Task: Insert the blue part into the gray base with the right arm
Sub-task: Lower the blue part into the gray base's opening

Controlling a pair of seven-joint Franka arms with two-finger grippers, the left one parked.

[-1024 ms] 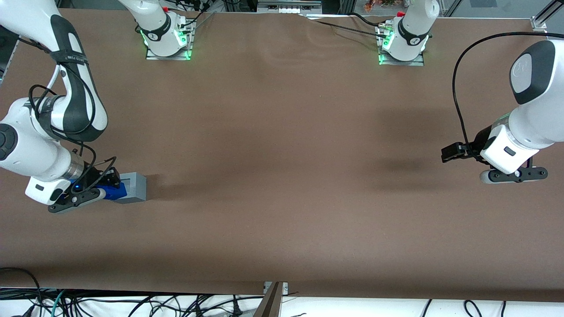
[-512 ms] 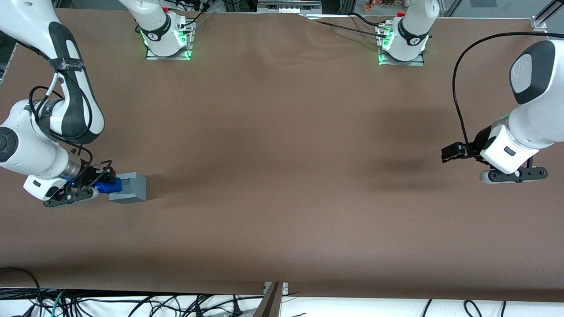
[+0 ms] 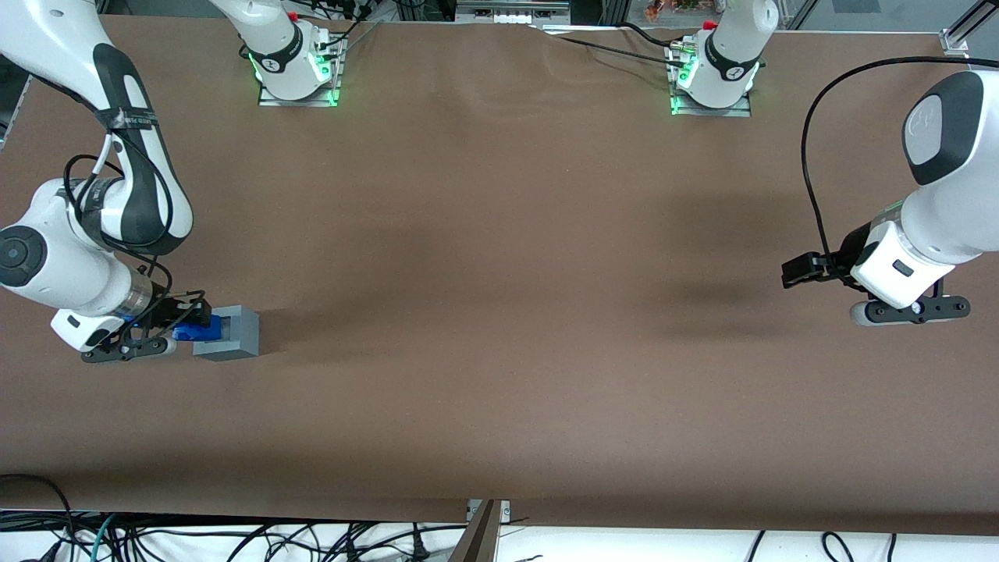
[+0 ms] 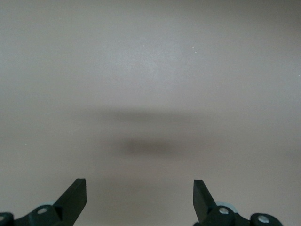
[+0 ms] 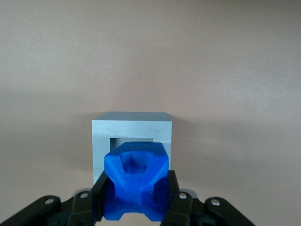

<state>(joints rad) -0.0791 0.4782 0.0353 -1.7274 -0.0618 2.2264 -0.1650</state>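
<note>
The gray base (image 3: 228, 332), a light-gray cube with a square socket, sits on the brown table toward the working arm's end. It also shows in the right wrist view (image 5: 131, 134), with the socket opening facing the camera. My right gripper (image 3: 186, 328) is shut on the blue part (image 3: 197, 330), which overlaps the base's edge and socket. In the right wrist view the blue part (image 5: 136, 181) sits between the black fingers (image 5: 101, 195), with my gripper (image 5: 136, 197) right at the base's socket. The part's lower side is hidden.
The brown table cover (image 3: 499, 312) stretches wide toward the parked arm's end. Two arm bases with green lights (image 3: 296, 70) (image 3: 710, 74) stand at the table's edge farthest from the front camera. Cables (image 3: 234, 538) lie below the nearest edge.
My right gripper with the blue part pulled away from the base, then moved back toward it. The part now overlaps the base's edge again. The base has not moved.
</note>
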